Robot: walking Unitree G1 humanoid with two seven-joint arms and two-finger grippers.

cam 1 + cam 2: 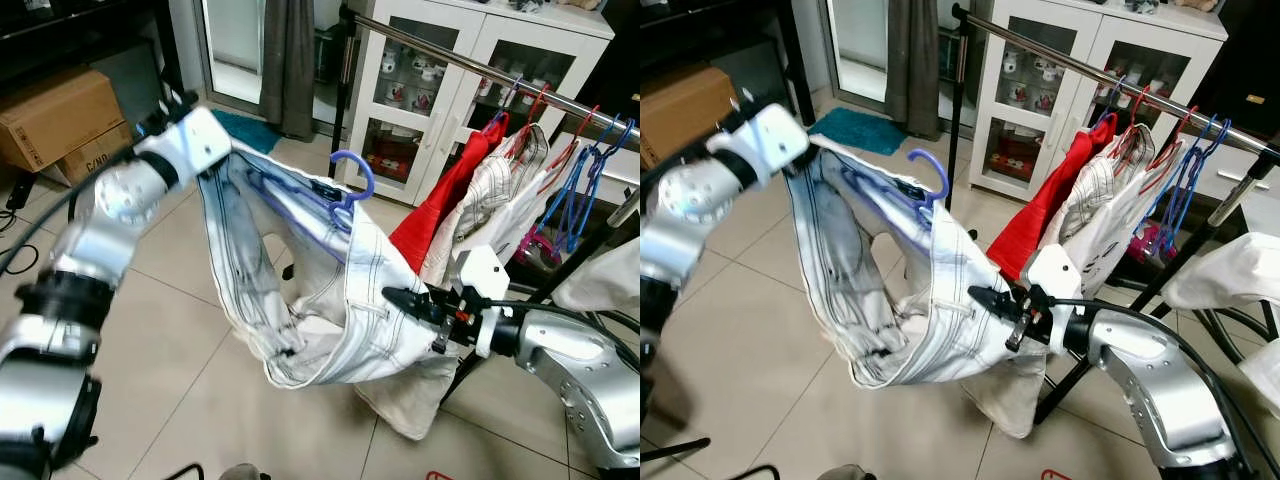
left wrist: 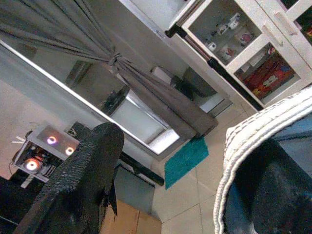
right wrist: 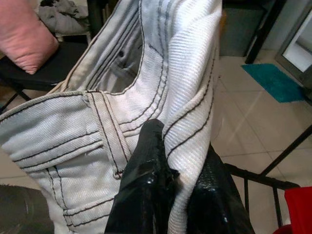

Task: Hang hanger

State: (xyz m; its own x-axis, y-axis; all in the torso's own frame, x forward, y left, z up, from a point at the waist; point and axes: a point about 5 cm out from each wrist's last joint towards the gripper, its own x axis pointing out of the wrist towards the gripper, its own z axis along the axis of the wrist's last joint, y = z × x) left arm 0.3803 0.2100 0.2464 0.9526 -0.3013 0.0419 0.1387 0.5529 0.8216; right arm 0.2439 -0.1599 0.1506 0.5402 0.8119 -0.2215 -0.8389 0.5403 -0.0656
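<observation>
Left eye view, tiled floor (image 1: 190,330), clothes rail (image 1: 470,62), right gripper (image 1: 205,165) (image 1: 410,300) pinching white jeans (image 1: 340,310), blue hanger (image 1: 345,185).

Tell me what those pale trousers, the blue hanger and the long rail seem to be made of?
Trousers: likely denim, matte, going by the diagonal twill weave and dark double stitching in the right wrist view. Blue hanger: probably plastic, smooth and evenly coloured. Rail: metal, judging by its bright chrome-like shine.

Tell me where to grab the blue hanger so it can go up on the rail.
Grip the blue hanger on its neck just under the hook, coming from above. The hook stands clear of the white jeans, while its arms lie inside the waistband, which the left gripper and right gripper hold stretched.
</observation>
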